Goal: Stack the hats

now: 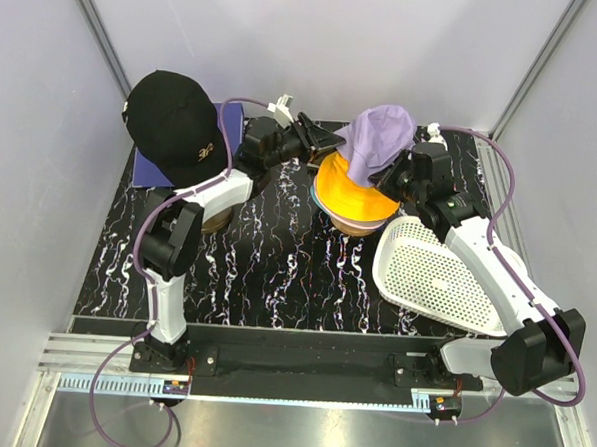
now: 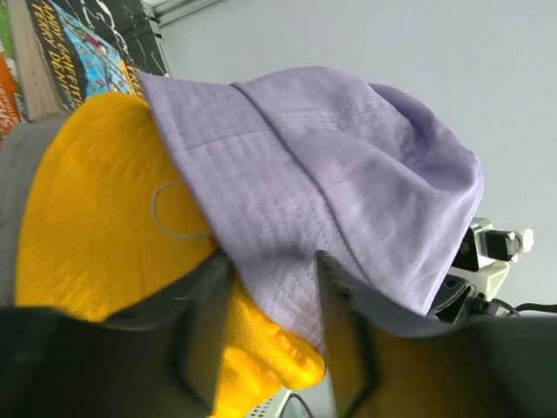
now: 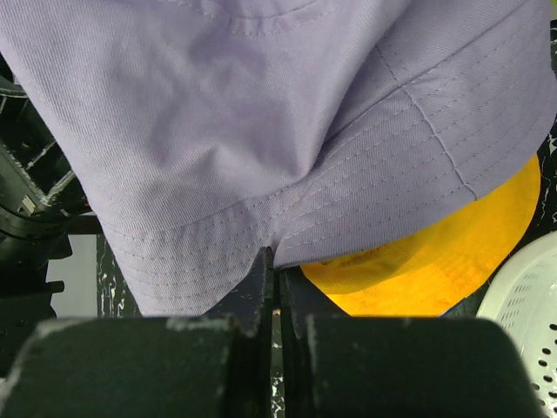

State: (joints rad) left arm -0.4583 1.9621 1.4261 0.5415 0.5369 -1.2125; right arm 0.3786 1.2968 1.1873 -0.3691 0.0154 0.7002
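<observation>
A lavender bucket hat (image 1: 381, 136) lies tilted on top of an orange hat (image 1: 345, 194); a pink rim (image 1: 363, 227) shows under the orange one. My right gripper (image 1: 401, 169) is shut on the lavender brim, seen close in the right wrist view (image 3: 277, 257) with the lavender hat (image 3: 261, 104) above the orange hat (image 3: 435, 261). My left gripper (image 1: 333, 142) is at the hat's left side. In the left wrist view the left gripper (image 2: 274, 261) has its fingers apart, with the lavender brim (image 2: 331, 165) and a fold of orange hat (image 2: 96, 218) between them. A black baseball cap (image 1: 174, 122) sits at the back left.
A white perforated basket (image 1: 441, 276) lies on the table at the right, under my right arm, and shows in the right wrist view (image 3: 531, 296). A blue flat object (image 1: 228, 130) lies behind the black cap. Grey walls close in the table on three sides.
</observation>
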